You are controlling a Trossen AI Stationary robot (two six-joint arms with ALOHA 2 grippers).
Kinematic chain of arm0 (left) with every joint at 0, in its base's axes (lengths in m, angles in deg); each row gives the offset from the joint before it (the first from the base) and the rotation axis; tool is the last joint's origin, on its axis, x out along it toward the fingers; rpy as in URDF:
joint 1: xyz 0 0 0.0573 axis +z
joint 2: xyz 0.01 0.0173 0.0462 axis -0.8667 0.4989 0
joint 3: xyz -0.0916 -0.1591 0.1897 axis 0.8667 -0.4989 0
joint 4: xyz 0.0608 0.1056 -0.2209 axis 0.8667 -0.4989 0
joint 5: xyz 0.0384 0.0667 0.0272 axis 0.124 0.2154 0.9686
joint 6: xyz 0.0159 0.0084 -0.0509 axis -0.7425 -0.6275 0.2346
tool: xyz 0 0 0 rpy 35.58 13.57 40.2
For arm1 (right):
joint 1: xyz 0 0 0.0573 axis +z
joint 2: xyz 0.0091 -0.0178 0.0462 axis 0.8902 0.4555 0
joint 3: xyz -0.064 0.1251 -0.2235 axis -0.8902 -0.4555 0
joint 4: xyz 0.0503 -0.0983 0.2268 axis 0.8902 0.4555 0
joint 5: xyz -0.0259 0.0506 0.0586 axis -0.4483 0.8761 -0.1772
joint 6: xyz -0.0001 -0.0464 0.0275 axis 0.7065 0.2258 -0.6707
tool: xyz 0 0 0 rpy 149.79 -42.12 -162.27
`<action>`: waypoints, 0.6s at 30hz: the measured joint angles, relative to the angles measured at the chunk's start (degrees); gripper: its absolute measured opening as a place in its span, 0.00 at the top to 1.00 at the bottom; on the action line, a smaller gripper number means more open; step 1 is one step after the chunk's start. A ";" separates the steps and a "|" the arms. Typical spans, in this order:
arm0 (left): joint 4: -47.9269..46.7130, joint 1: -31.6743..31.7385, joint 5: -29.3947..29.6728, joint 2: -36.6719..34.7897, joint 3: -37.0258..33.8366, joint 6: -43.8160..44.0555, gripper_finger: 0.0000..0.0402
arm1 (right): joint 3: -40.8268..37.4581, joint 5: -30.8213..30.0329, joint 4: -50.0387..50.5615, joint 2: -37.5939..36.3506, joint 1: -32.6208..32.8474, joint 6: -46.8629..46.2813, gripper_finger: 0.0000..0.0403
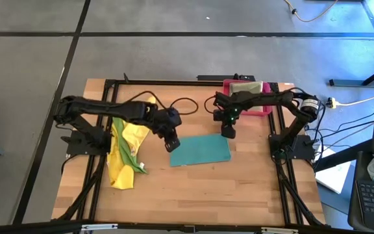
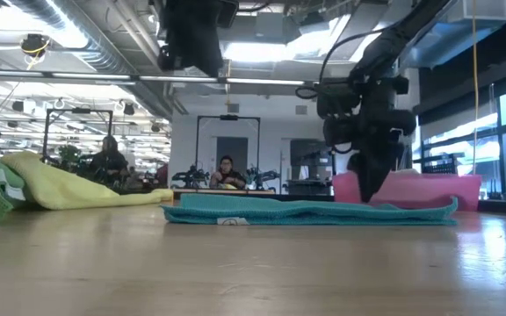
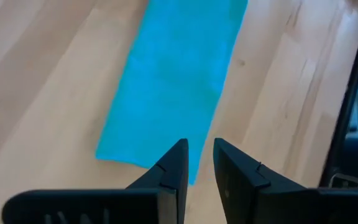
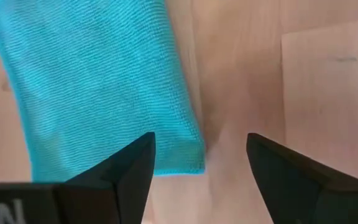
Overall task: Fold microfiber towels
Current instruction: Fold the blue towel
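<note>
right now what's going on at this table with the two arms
A two-armed robot is partway through folding microfiber cloths. A flat, folded teal microfiber towel lies mid-table on the wooden table. The right pincer hangs open over the towel's far right corner, gripping nothing. The left pincer hovers above its near left end, fingers narrowly apart and empty. A heap of yellow and green cloths waits at the left, and a pink-red rectangular tray sits at the back right.

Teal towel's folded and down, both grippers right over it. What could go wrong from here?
1. The right gripper hangs open at the teal towel's corner; a sideways exit may drag and unfold it.
2. The left gripper, fingers narrowly apart with nothing between, hovers over the opposite edge; dipping could rumple it.
3. The yellow and green towels lie heaped under the left arm; a grab there may lift more than one.
</note>
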 joint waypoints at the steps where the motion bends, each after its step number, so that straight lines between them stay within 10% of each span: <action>1: 0.59 -0.84 0.69 0.00 0.00 1.65 0.83 | -0.45 -0.42 -0.97 -0.04 0.05 0.02 0.37; 18: 3.67 -10.03 11.94 0.00 0.00 16.35 0.83 | -6.70 3.14 -4.60 -0.26 0.21 -0.70 0.39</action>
